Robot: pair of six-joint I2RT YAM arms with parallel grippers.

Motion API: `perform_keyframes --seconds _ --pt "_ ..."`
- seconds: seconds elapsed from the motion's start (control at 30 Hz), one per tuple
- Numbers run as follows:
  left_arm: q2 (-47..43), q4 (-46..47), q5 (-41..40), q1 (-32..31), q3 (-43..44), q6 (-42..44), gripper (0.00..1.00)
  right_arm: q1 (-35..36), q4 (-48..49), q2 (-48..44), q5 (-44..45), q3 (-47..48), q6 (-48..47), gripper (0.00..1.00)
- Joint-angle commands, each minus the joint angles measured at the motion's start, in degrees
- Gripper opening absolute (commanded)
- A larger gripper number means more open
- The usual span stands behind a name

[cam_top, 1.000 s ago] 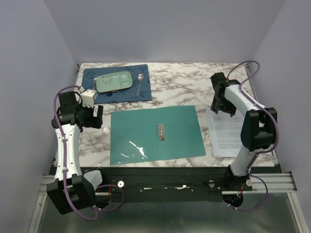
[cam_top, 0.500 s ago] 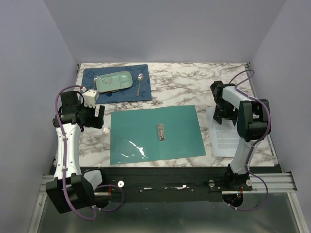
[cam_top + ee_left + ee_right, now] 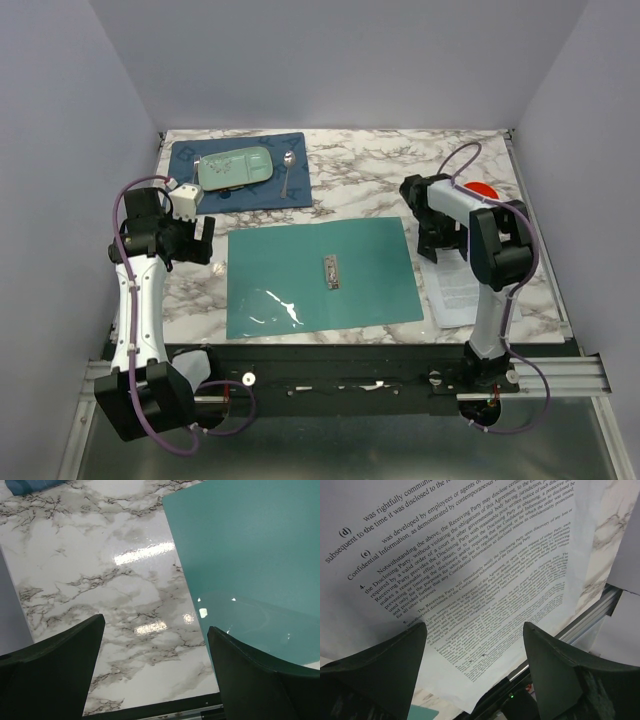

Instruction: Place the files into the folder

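Observation:
The teal folder [image 3: 320, 275] lies open and flat in the middle of the table, with a metal clip [image 3: 332, 271] at its spine and a clear pocket [image 3: 270, 305] on its left half. The files [image 3: 462, 288], white printed sheets, lie just right of the folder. My right gripper [image 3: 437, 245] is open at the sheets' far left corner, beside the folder's right edge. In the right wrist view the printed paper [image 3: 470, 555] fills the frame past my open right gripper [image 3: 475, 630]. My left gripper [image 3: 205, 243] is open and empty, left of the folder. In the left wrist view my left gripper [image 3: 156, 625] is over marble beside the folder [image 3: 250, 555].
A dark blue placemat [image 3: 190, 160] at the back left holds a pale green tray [image 3: 235, 167] and a spoon [image 3: 287, 170]. A red disc [image 3: 482, 190] lies behind the files. A black rail [image 3: 330, 360] runs along the near table edge.
My right gripper has moved left and nearer, to the folder's right edge. The files have shifted only slightly, and the arm has uncovered the red disc. The left arm has barely moved.

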Motion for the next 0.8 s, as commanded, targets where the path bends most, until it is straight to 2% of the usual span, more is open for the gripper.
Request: perform_keyframes --seconds 0.0,0.3,0.5,0.7,0.77 --pt "-1.9 0.4 -1.2 -0.3 -0.5 3.1 0.99 2.1 -1.1 1.9 -3.3 2.4 2.7 0.87" --pt "-2.7 0.5 -1.6 -0.4 -1.2 3.3 0.99 8.1 -1.5 3.7 -10.7 8.7 1.9 0.87" --pt "-3.3 0.3 -1.9 -0.4 -1.2 3.3 0.99 11.7 -3.8 6.1 -10.5 13.8 2.1 0.88" --pt "-3.4 -0.2 -1.9 -0.4 -0.8 3.3 0.99 9.5 -2.7 -2.3 -9.9 15.4 1.6 0.92" --pt "-3.4 0.0 -2.0 -0.4 -1.0 4.0 0.99 5.6 -2.7 -6.6 -9.4 13.4 1.9 0.93"
